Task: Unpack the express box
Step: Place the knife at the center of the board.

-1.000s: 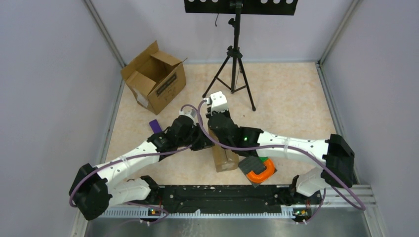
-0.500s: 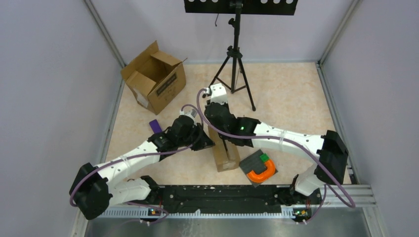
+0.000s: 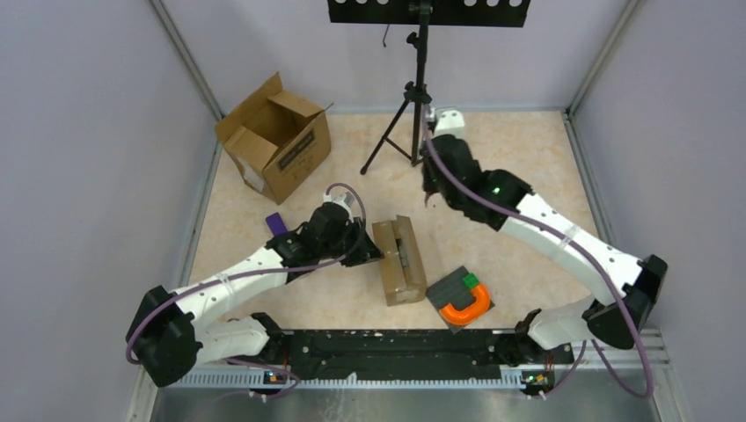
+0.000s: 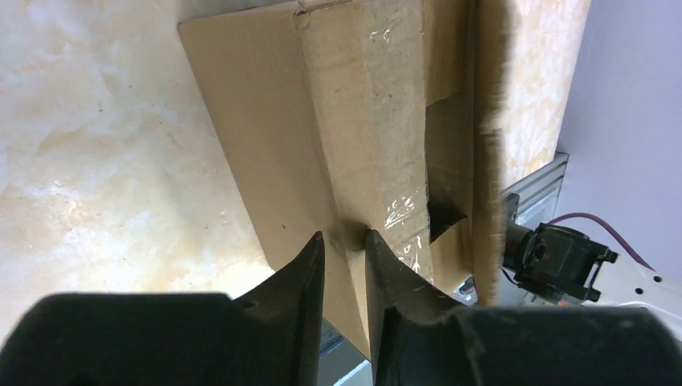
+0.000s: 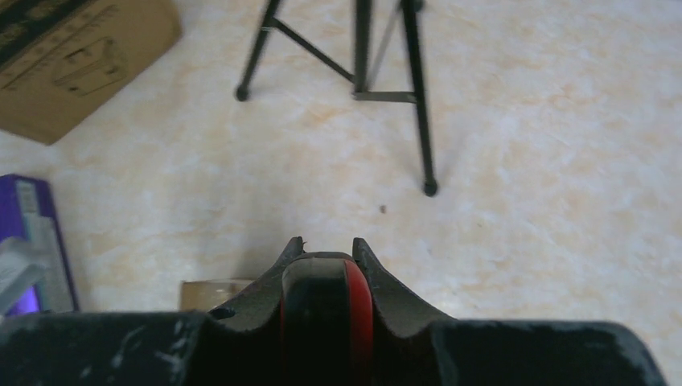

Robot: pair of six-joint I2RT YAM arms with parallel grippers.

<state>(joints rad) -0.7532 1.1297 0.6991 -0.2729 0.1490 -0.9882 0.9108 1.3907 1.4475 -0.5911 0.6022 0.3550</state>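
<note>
The left gripper (image 4: 343, 241) pinches the 9 o'clock wall of the box (image 3: 400, 259) at table (image 3: 528, 176) centre, likely steadying it, while the right gripper (image 5: 322, 245), at the box's 1 o'clock, clamps a black-red item (image 5: 326, 297), apparently to carry it clear.

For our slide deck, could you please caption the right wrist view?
Right gripper clamps a black-and-red round item above the beige table, black tripod legs ahead.

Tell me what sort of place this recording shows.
Probably a robotics lab test cell: plain grey partition walls enclose a beige marble-patterned tabletop, a black tripod stands on it, and a silver metal rail lines its near edge.
</note>
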